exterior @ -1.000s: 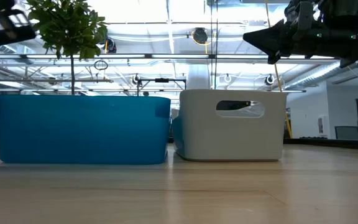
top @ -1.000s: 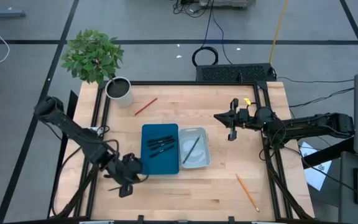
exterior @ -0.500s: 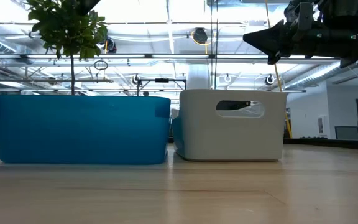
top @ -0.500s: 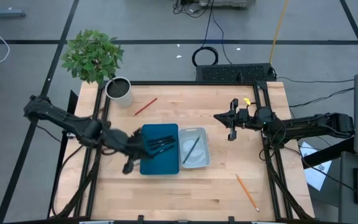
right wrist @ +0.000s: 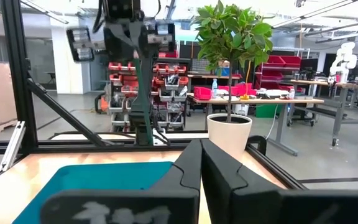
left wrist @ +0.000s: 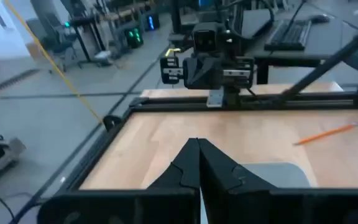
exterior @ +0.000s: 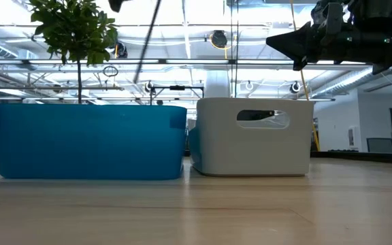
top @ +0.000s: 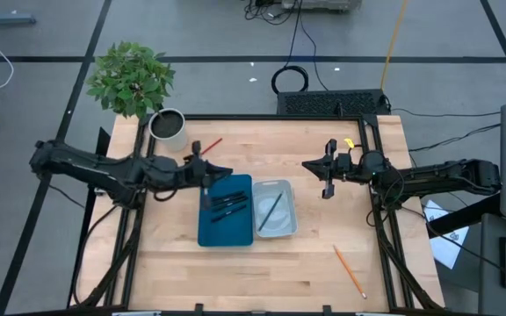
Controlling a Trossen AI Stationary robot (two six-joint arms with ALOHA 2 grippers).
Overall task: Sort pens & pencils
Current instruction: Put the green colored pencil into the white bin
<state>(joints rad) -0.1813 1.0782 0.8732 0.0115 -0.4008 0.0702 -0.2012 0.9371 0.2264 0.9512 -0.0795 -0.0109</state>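
Black pens [top: 227,204] lie crosswise in the blue tray [top: 207,230]; left end effector [top: 207,168] clenched on a thin dark pen or pencil.

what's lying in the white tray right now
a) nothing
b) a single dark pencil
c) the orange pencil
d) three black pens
b: in the high view the white tray holds one dark pencil lying slantwise; the black pens are in the blue tray.

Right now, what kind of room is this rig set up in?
Most likely an industrial lab or workshop, not a home. Behind the potted plant stand racks of red parts bins and a workbench; exposed ceiling trusses run overhead, and cables trail over the grey floor.
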